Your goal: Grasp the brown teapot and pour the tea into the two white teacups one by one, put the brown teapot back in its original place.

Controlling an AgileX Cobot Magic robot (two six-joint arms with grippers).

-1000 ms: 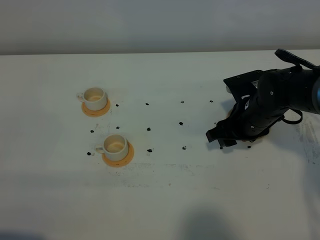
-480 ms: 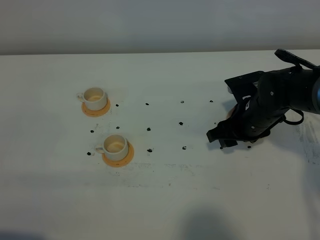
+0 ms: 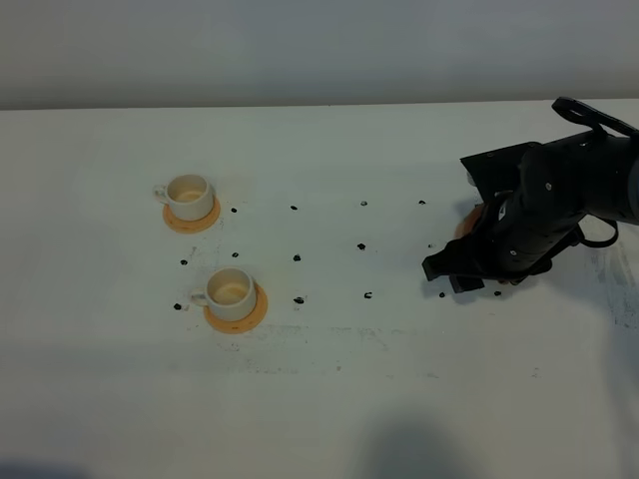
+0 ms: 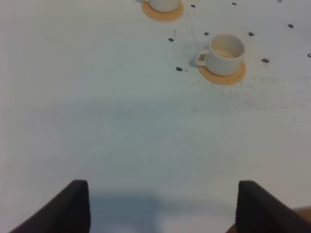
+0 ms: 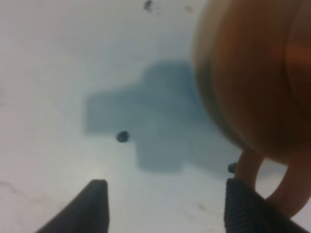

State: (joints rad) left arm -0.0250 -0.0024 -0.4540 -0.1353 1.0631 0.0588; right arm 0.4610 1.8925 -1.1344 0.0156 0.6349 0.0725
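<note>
round brown clay teapot [image 5: 252, 82] stands on the table, not held
right gripper [image 5: 165, 213] fingers spread beside its handle [image 5: 286, 189]; left gripper [image 4: 163, 208] spread too. two small white cups [image 3: 190, 192] [image 3: 230, 289] maybe still empty.

no readable text, labels or numbers anywhere

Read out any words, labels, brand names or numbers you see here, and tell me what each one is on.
No readable text in any view.
The far cup, near cup, coasters, teapot and arm show no lettering.
The table carries only black dots, not characters.
</note>
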